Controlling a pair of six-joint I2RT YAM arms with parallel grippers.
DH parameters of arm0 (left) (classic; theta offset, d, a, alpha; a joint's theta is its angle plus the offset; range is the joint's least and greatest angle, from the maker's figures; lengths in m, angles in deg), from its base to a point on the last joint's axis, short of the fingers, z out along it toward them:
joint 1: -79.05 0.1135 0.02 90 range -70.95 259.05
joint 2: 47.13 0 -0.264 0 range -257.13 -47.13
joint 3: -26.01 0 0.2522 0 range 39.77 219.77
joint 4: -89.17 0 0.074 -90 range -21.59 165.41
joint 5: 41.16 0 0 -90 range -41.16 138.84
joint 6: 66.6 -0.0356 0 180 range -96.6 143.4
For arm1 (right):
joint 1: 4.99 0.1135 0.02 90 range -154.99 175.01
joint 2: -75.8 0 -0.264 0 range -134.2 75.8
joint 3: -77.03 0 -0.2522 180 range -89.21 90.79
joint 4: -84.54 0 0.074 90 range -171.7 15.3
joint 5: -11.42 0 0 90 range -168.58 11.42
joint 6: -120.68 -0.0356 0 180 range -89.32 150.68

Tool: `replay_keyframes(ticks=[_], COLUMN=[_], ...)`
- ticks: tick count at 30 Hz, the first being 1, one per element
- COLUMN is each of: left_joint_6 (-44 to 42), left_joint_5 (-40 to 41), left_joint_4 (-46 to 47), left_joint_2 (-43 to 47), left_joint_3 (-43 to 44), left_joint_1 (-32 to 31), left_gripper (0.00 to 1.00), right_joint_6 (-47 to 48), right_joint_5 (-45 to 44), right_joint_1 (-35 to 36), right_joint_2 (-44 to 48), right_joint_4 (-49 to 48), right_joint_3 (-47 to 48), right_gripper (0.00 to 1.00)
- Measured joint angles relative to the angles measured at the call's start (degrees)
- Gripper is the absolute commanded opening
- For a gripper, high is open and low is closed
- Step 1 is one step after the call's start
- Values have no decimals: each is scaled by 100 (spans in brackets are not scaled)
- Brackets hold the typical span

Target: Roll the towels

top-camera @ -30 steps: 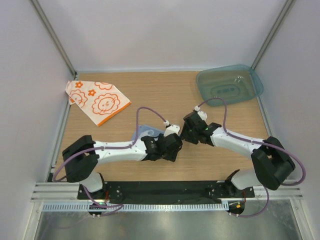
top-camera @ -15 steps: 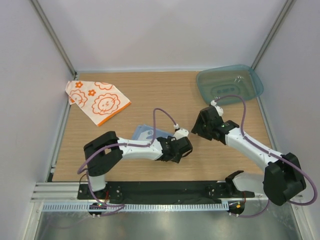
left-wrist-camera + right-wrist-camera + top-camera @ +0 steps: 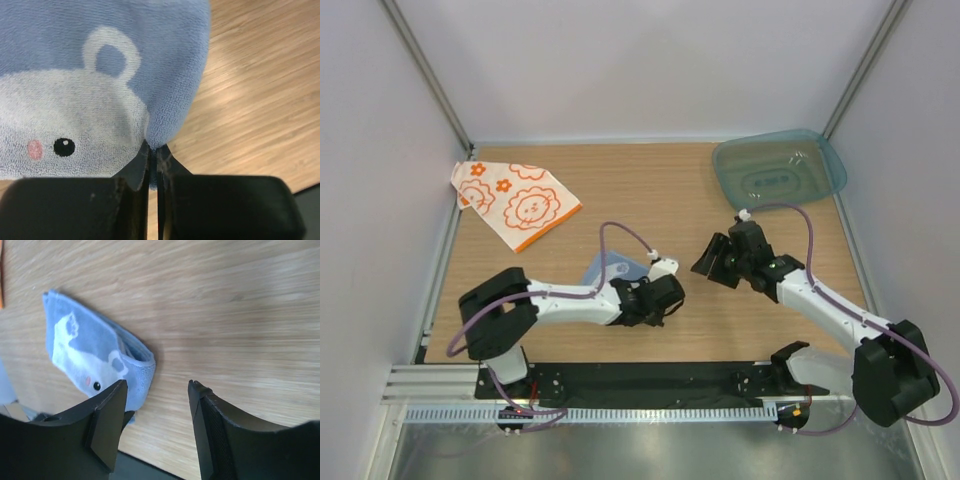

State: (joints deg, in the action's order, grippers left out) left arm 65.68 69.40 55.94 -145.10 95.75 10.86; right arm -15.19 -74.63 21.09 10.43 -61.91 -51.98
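The light blue towel (image 3: 607, 268) lies folded on the table just left of centre, its white animal print (image 3: 75, 115) filling the left wrist view. My left gripper (image 3: 153, 148) is shut, and its tips pinch the towel's rounded near edge; from above, the left gripper (image 3: 642, 292) sits at the towel's right side. My right gripper (image 3: 705, 264) hovers open to the right of the blue towel (image 3: 95, 357), apart from it, and nothing is between its fingertips (image 3: 120, 387). The white towel with orange prints (image 3: 517, 201) lies flat at the back left.
A translucent teal tray (image 3: 780, 170) sits at the back right corner. Bare wooden tabletop (image 3: 660, 195) stretches between the towels and the tray. Grey walls and metal rails enclose the table on three sides.
My left gripper has closed from open onto the blue towel's edge. The right gripper has drawn back to the right, away from the towel, and stayed open.
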Motion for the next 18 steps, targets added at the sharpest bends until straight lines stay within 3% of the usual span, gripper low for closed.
replay_keyframes(ticks=[8,18], left_joint_6=[634,1886], left_joint_5=[-1228,-2881], left_joint_4=[999,2800], left_joint_2=[1172,1311], left_joint_3=[-1104,-2306], left_joint_1=[927,1932], left_gripper=[0,0], right_joint_6=[-409,-540], right_joint_5=[1189,1650], right_joint_1=[7,107], right_joint_2=[249,260], right_joint_4=[-1213,-1926], right_joint_3=[-756,-796], right_gripper=[61,61])
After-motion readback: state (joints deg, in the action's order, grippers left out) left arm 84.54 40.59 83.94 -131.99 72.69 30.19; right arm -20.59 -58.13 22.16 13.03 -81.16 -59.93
